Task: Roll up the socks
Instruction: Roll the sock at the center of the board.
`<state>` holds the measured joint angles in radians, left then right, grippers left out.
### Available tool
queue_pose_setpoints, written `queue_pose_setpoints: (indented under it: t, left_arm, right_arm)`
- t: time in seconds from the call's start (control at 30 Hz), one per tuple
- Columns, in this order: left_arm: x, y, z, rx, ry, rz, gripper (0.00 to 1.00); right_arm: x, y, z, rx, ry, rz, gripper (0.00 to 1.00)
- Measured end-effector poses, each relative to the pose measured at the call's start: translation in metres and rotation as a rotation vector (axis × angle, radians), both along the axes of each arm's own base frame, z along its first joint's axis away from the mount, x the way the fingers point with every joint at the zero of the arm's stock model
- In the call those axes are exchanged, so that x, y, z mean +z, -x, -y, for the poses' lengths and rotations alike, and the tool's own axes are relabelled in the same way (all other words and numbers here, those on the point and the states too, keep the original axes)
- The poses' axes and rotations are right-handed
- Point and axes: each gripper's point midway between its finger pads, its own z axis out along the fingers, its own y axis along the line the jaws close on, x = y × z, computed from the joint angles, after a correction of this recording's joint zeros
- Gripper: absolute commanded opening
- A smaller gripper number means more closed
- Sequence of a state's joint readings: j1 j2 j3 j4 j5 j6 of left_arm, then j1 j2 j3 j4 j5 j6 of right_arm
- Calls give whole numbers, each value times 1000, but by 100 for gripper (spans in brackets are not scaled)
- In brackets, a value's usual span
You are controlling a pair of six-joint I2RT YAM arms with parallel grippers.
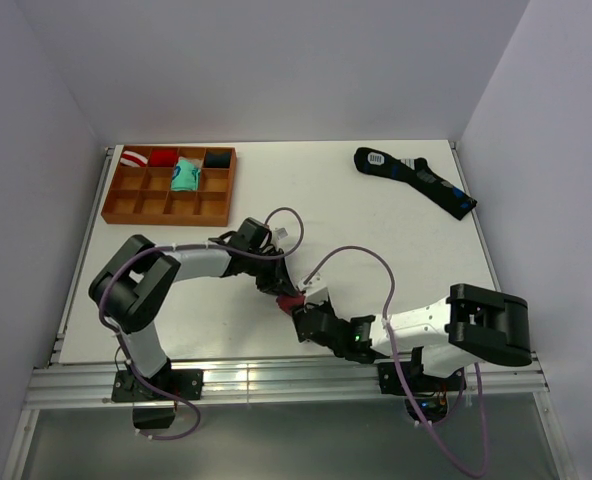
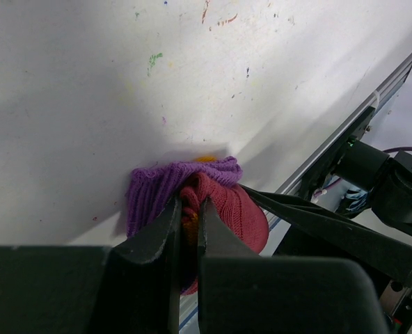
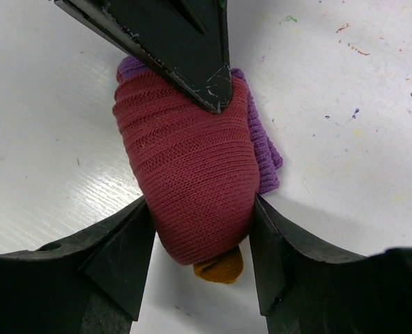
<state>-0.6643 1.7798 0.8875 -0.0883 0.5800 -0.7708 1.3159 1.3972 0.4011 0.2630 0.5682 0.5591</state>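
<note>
The right gripper is closing its fingers around the maroon sock — a rolled bundle, purple cuff on the far side, orange tip poking out towards the wrist. The left gripper pinches a fold from the opposite side, jaws nearly together. The bundle lies on the white table near its front edge.

Rolled socks show ribbed maroon knit, a purple cuff and an orange tip on a white table flecked with coloured specks. Far left, a brown tray holds red, teal, dark and red-and-white striped bundles. Far right lies a black sock with blue marks.
</note>
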Motion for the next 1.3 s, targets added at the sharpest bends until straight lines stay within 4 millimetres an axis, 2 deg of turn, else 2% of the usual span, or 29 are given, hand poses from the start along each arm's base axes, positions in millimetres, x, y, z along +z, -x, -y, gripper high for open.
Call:
queue_pose_setpoints:
  t: [0.47, 0.53, 0.63, 0.67, 0.7, 0.77, 0.8, 0.97, 1.1, 1.3]
  left_arm:
    - [-1, -4, 1, -10, -21, -12, 0]
    - [-1, -5, 2, -10, -23, -14, 0]
    - [-2, -6, 2, -12, -24, -13, 0]
    - [-2, -6, 2, -12, -25, -13, 0]
    - [-2, -6, 2, -13, -25, -13, 0]
    - [-3, -6, 2, -14, -25, -15, 0]
    - [-3, -7, 2, -14, -24, -16, 0]
    - [-3, -8, 2, -10, -30, -13, 0]
    - [-2, -12, -1, 7, -57, 1, 5]
    - [-1, -20, -13, 44, -134, 64, 20]
  right_arm:
    - [-3, 13, -7, 20, -57, 4, 55]
    - [-3, 13, -7, 15, -63, 8, 47]
    - [-3, 13, -8, 5, -80, 11, 44]
    - [-3, 12, -8, 0, -85, 14, 41]
    - [-3, 12, -8, -2, -90, 14, 33]
    - [-3, 12, -7, -10, -102, 16, 30]
    - [-3, 12, -7, -12, -108, 15, 23]
    - [-3, 11, -9, -17, -121, 14, 17]
    - [-3, 10, -15, -29, -126, 10, 15]
    - [-4, 8, -27, -46, -140, -3, 13]
